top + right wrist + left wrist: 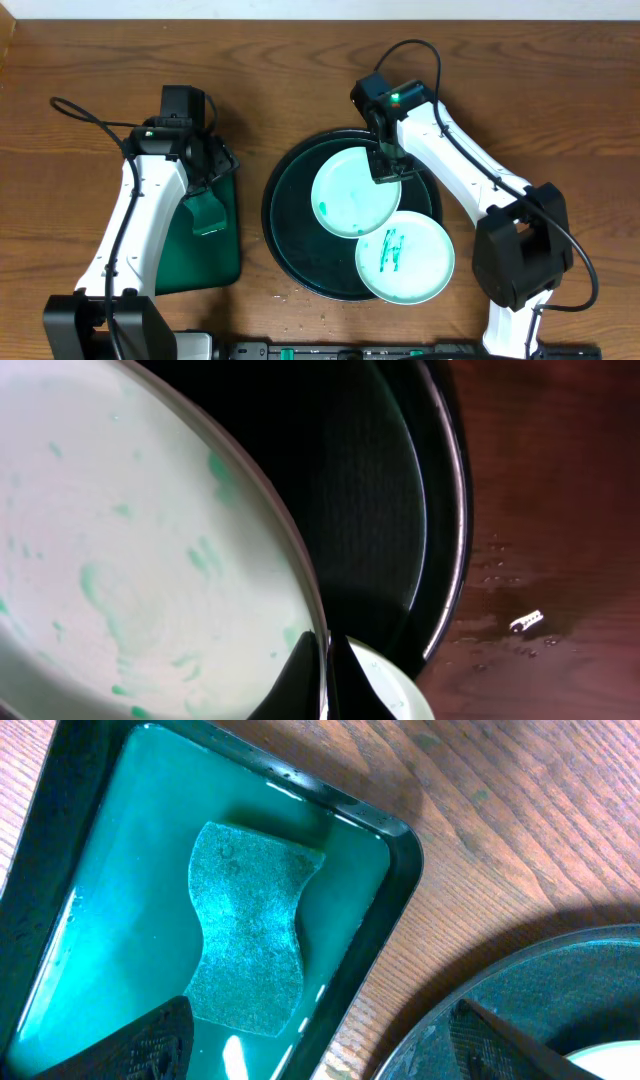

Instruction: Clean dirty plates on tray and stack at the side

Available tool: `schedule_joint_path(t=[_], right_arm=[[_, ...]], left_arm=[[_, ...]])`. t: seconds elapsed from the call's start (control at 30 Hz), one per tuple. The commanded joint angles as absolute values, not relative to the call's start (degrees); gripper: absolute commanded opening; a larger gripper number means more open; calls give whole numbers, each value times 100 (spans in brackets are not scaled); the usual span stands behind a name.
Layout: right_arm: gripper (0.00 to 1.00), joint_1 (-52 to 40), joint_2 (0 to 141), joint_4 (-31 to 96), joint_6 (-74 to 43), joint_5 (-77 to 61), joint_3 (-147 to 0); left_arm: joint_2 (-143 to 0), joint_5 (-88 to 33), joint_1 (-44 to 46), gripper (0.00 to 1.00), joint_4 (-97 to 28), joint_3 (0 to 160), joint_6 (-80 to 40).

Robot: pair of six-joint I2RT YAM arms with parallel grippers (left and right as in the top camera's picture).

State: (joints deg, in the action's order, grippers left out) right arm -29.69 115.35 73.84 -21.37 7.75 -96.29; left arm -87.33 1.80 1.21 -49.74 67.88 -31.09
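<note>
Smeared plate lies in the tray, its rim pinched by the right gripper. Scribbled plate crowds it, overhanging the tray's edge. Left gripper gapes above the sponge; nothing lies between.

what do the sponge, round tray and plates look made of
Sponge: coarse speckled green scouring foam, apparently wet. Round tray: dark metal or hard plastic; its rim glints. Plates: smooth pale plastic or ceramic, hard to say; thin rim, soft sheen.

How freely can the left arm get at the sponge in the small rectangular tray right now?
Probably freely: the left end effector hangs open just over the sponge, which lies uncovered in the water of the small tray, with nothing across it.
</note>
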Motion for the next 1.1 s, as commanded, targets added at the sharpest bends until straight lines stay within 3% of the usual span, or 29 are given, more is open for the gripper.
schedule_joint_path(t=[0.0, 0.53, 0.73, 0.77, 0.8, 0.83, 0.93, 1.0, 1.07], right_arm=[[1, -3033, 11452, 7428, -1881, 1039, -9771], [1, -3566, 11452, 7697, -1179, 2683, -9773], [2, -3592, 11454, 7653, -1487, 2003, -9771], [13, -3562, 11454, 7636, -1621, 1737, -9771], [33, -3531, 11454, 7612, -1706, 1505, -9771], [37, -3489, 11454, 7572, -1737, 1162, -9771], [38, -3454, 11454, 7481, -1782, 412, -9771], [46, -3457, 11454, 7452, -1776, 130, -9771], [40, -3500, 11456, 7402, -1706, -56, -9767]], left_arm=[[-8720, 189, 93, 82, -5004, 6871, -3072], [-8720, 187, 93, 82, -4939, 6871, -3072], [-8720, 187, 93, 82, -4939, 6871, -3072], [-8720, 189, 93, 82, -4939, 6871, -3072], [-8720, 187, 93, 82, -4939, 6871, -3072], [-8720, 189, 93, 82, -4939, 6871, -3072], [-8720, 189, 93, 82, -4939, 6871, -3070], [-8720, 189, 93, 82, -4939, 6871, -3070], [-8720, 189, 93, 82, -4939, 6871, -3070]])
